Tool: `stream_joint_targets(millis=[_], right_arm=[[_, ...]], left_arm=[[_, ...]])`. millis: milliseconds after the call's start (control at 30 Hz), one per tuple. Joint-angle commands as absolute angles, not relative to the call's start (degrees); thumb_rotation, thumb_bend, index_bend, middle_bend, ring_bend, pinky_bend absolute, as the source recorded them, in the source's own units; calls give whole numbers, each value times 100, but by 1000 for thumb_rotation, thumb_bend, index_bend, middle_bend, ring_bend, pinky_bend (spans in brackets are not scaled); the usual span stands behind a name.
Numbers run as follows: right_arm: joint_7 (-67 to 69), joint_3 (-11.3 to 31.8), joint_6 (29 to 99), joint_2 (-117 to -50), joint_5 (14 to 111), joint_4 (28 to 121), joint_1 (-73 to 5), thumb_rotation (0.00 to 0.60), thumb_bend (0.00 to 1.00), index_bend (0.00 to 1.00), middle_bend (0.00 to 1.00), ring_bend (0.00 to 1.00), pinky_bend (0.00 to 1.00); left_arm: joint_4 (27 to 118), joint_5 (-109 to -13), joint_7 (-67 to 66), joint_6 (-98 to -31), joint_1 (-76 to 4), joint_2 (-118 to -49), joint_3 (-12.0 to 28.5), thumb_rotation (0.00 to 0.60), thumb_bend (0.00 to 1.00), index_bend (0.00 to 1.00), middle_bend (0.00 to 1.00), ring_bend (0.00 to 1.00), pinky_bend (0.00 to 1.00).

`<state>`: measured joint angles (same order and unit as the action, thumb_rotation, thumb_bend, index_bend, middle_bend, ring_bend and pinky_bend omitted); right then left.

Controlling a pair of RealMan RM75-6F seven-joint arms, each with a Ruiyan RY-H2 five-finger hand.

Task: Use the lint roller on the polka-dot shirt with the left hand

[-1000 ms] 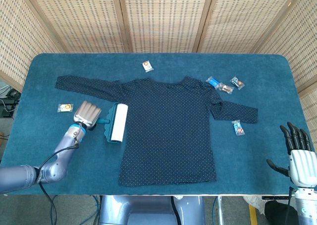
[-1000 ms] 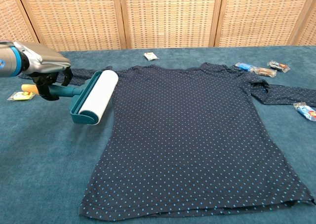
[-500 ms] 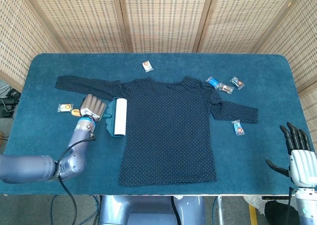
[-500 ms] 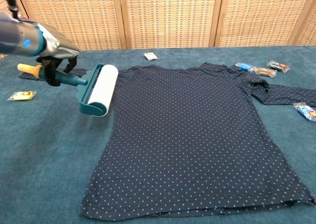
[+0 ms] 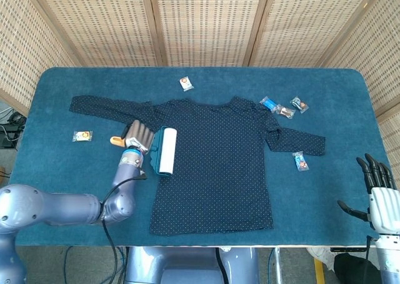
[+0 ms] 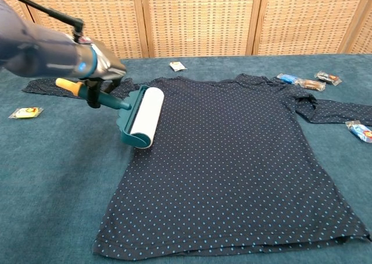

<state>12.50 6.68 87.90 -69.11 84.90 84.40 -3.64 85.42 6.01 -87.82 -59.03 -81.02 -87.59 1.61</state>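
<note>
The navy polka-dot shirt [image 5: 219,159] [image 6: 232,159] lies flat on the blue table, sleeves spread. My left hand [image 5: 137,137] [image 6: 99,72] grips the handle of the teal lint roller [image 5: 165,151] [image 6: 142,117]. Its white roll lies over the shirt's left side edge, just below the sleeve. An orange handle end [image 6: 65,85] sticks out behind the hand. My right hand [image 5: 377,190] hangs over the table's front right corner with fingers apart, holding nothing.
Small snack packets lie around the shirt: one at far left [image 5: 82,136] [image 6: 26,112], one above the collar [image 5: 186,83] [image 6: 178,66], several near the right sleeve [image 5: 284,107] [image 6: 302,82] [image 5: 300,161]. A wicker screen stands behind the table.
My left hand has carried the lint roller to the right, from the bare table beside the shirt onto the shirt's left edge. The right hand has stayed put.
</note>
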Motion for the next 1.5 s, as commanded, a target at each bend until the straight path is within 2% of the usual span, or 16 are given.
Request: stream_joint_targets(millis=[33,400,933,1500], right_arm=[[1334,678,8747,-6896,8454,8420,-369,600,125,27,0,0,0],[1628,646,8610,-6852,8451,8397,-400,600,124,28,0,0,0],[2020,640,8526,-6810,8452,8321,-427,600,124,28,0,0,0],[2285,613,8439,-6784,8461,8238,-458,600,124,28,0,0,0]], left_arm=[[8351,796,-8971,-5940,-8242,-8989,212,600,1000,864,843,744,720],[7871,1407,-9582,-6102,-8618,-9469,524,600,1000,865,843,744,720],[6712,2090,-10913,-6405,-9158,-10629,1269,600,1000,868,843,744,720],[4750,2251,-11985,-6231,-9904,-11907,2822,600,1000,869,843,744,721]])
